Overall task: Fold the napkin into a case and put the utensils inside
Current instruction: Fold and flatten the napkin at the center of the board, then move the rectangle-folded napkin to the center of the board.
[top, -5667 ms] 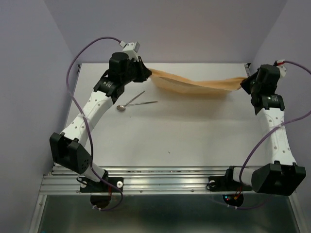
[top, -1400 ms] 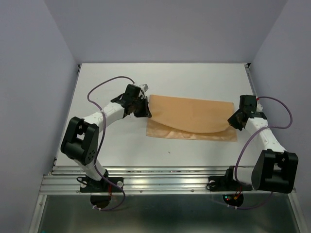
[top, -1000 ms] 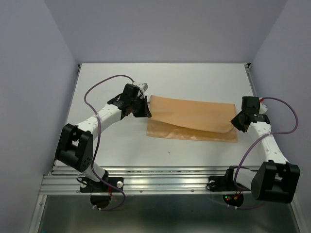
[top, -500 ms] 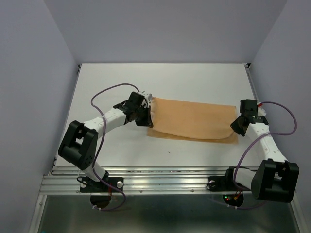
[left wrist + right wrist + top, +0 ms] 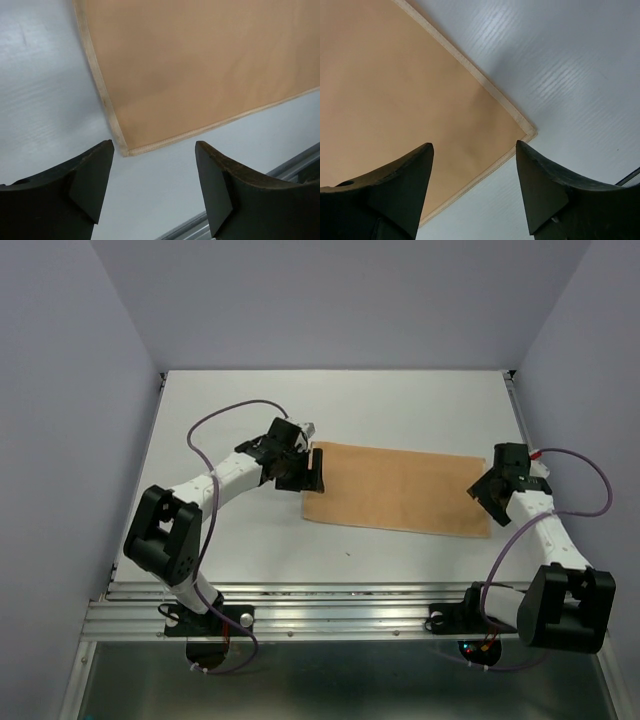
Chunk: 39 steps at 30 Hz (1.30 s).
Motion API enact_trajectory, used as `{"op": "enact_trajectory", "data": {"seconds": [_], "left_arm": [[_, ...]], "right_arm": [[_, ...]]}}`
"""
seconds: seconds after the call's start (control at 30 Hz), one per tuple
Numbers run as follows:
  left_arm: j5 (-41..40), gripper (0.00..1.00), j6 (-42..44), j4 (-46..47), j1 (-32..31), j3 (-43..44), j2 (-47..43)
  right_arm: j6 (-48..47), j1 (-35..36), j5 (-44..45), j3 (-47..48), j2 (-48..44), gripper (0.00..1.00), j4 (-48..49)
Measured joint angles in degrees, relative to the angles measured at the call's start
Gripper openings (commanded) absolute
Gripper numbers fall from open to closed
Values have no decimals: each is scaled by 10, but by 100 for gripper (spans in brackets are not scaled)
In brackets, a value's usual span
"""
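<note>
One white table (image 5: 400, 570), one flat napkin (image 5: 400, 490), left gripper (image 5: 308, 472) and right gripper (image 5: 485, 492) both spread wide.
Lies as a wide peach-orange oblong right of the surface's centre, roughly midway between far and near edges, short right end close to the right edge. Hangs at the cloth's left end, jaws apart and pinching nothing, near left hemmed corner just off the tip of one finger (image 5: 90, 180). Hangs likewise at the right end, jaws apart and empty, a hemmed corner showing just off the tip of the right-hand finger.
</note>
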Motion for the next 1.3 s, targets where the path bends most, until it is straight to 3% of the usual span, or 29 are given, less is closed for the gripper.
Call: {"op": "enact_trajectory", "data": {"seconds": [0.1, 0.13, 0.17, 0.2, 0.3, 0.33, 0.53, 0.77, 1.3], "left_arm": [[-25, 64, 3, -10, 0, 61, 0], [-32, 51, 4, -10, 0, 82, 2], [-37, 44, 4, -10, 0, 103, 9], [-46, 29, 6, -11, 0, 141, 24], [-55, 3, 5, 9, 0, 221, 80], [-55, 0, 6, 18, 0, 239, 100], [-54, 0, -2, 37, 7, 279, 216], [-51, 0, -3, 36, 21, 331, 320], [-65, 0, -34, 77, 78, 303, 327]], "right_arm": [[-6, 0, -1, 18, 1, 58, 1], [-7, 0, -2, 25, 2, 47, 4], [-8, 0, -4, 34, 6, 43, 8], [-12, 0, -9, 45, 15, 32, 17], [-17, 0, -19, 70, 56, 22, 45], [-20, 0, -22, 82, 79, 17, 51], [-35, 0, -39, 138, 222, 11, 99], [-47, 0, -47, 162, 288, 11, 116], [-46, 13, -95, 152, 339, 9, 205]]}}
